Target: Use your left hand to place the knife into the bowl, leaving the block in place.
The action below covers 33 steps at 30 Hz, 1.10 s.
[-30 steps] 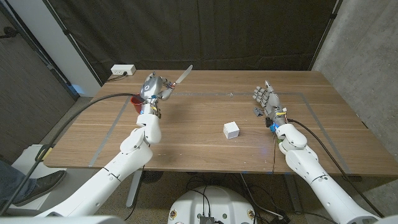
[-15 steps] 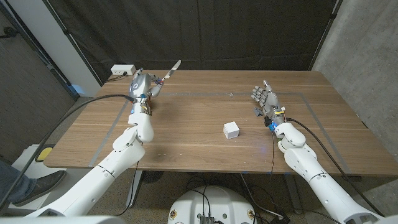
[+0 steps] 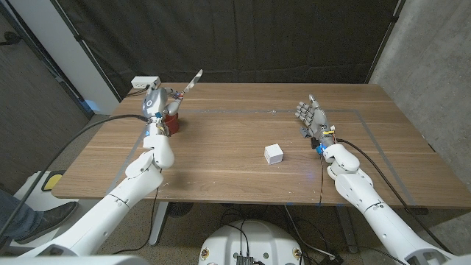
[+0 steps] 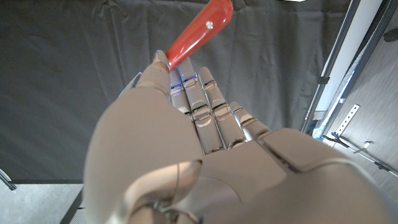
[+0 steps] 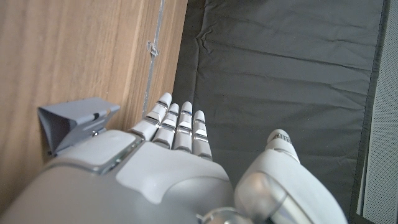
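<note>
While gripping the knife (image 3: pixel 193 79) (blade outward), left hand (image 3: pixel 156 101) overhangs the bowl (image 3: pixel 171 122).

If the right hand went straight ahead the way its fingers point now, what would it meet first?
Probably nothing on the table. The right hand points toward the far edge of the wooden table, with bare wood ahead, then the black curtain. The small white block sits off to its side. Depth is uncertain.
</note>
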Each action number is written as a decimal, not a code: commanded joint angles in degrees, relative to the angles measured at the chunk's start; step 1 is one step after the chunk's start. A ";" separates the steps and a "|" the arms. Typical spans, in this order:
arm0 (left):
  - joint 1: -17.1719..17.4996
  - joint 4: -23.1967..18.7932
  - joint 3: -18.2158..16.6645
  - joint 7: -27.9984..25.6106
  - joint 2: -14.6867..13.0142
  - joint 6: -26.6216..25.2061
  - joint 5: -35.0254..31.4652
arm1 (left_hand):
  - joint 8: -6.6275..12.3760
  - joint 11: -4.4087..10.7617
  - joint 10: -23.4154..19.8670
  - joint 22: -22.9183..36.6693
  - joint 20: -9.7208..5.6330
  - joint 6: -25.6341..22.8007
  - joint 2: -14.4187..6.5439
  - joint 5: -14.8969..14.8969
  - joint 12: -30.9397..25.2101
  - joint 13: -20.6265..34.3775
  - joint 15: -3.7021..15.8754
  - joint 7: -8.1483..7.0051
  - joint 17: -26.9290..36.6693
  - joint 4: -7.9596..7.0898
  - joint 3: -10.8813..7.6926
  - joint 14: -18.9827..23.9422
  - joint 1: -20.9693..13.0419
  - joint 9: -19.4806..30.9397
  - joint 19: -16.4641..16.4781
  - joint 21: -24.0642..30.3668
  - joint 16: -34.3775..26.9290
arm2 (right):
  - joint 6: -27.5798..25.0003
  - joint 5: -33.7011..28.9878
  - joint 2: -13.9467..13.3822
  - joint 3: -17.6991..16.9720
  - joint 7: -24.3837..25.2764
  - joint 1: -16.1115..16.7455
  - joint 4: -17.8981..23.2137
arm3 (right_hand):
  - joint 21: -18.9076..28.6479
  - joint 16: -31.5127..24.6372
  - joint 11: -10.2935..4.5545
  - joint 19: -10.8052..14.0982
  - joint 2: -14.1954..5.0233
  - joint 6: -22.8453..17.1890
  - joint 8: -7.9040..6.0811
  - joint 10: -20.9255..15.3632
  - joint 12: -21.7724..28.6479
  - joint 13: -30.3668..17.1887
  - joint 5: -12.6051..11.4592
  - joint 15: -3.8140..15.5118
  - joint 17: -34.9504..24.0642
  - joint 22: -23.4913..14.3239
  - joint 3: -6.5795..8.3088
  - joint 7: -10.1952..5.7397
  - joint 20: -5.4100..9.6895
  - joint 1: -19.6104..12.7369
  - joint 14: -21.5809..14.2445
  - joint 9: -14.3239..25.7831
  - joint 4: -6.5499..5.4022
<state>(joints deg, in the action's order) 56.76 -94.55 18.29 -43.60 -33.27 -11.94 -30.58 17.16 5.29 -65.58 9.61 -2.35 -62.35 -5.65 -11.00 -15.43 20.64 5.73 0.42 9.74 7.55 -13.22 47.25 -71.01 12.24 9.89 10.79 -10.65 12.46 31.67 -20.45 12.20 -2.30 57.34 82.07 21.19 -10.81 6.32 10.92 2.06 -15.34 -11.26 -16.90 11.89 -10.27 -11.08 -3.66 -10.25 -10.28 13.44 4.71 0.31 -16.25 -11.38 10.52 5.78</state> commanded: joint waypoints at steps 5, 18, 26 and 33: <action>-6.49 16.35 2.13 -8.25 2.41 9.81 3.10 | 0.46 4.58 -4.00 0.16 -2.59 -0.70 -0.45 -0.37 0.54 0.44 5.46 -0.10 0.31 -1.78 -1.55 -0.53 0.10 0.06 0.33 0.20 0.04 | -2.56 -1.26 -0.09 1.18 1.21 -0.83 0.82 | -0.24 -0.01 -0.18 0.42 -0.46 -0.50 0.15 -0.37 0.08 -0.24 -0.06 -0.26 -0.16 -0.07 0.15 -0.01 -0.19 -0.08 -0.43 0.26 0.18; -7.33 19.00 3.86 -8.25 1.76 10.40 4.61 | 0.54 4.81 -4.21 0.18 -2.38 -0.81 -0.32 -0.39 0.82 0.80 5.44 -0.16 0.32 -1.92 -1.72 -0.80 0.25 -0.15 0.33 0.17 -0.05 | -3.41 -2.01 -0.09 1.51 2.39 -1.15 1.75 | -0.45 0.00 -0.20 0.49 -0.55 -0.51 0.15 -0.38 0.08 -0.24 -0.06 -0.31 -0.16 -0.08 0.15 -0.05 -0.20 -0.10 -0.42 0.26 0.21; -7.96 21.70 4.87 -9.59 2.39 11.68 5.42 | 0.56 4.35 -4.15 0.19 -2.05 -0.81 -0.06 -0.36 1.12 0.96 5.47 -0.20 0.28 -2.00 -1.74 -1.29 0.41 -0.28 0.37 0.18 0.05 | -4.12 -2.10 -0.31 1.52 2.72 -1.19 2.08 | -0.54 -0.01 -0.15 0.50 -0.58 -0.56 0.13 -0.41 0.09 -0.24 -0.06 -0.27 -0.15 -0.08 0.15 -0.04 -0.23 -0.11 -0.45 0.26 0.23; -8.54 23.42 5.86 -9.82 2.85 12.18 6.01 | 0.56 4.31 -4.06 0.19 -1.89 -0.82 0.07 -0.34 1.46 0.97 5.37 -0.37 0.26 -2.07 -1.79 -1.67 0.52 -0.37 0.45 0.20 0.06 | -4.85 -2.07 -0.67 1.41 2.93 -1.05 2.57 | -0.65 0.00 -0.15 0.55 -0.59 -0.55 0.14 -0.45 0.10 -0.24 -0.05 -0.29 -0.15 -0.08 0.12 -0.04 -0.22 -0.10 -0.44 0.26 0.24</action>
<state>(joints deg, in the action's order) 49.15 -74.00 22.75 -52.58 -30.99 -1.01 -25.77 17.25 5.50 -65.37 9.70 -2.34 -62.65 -5.52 -11.05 -14.13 21.42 5.22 0.09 9.73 7.55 -13.22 45.71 -70.73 11.76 9.90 10.79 -10.55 8.60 29.76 -20.69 13.62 0.17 56.27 83.93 20.74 -10.80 6.32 10.92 2.07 -15.34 -11.26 -16.90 11.89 -10.27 -11.08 -3.66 -10.25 -10.27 13.44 4.71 0.31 -16.26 -11.38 10.52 5.77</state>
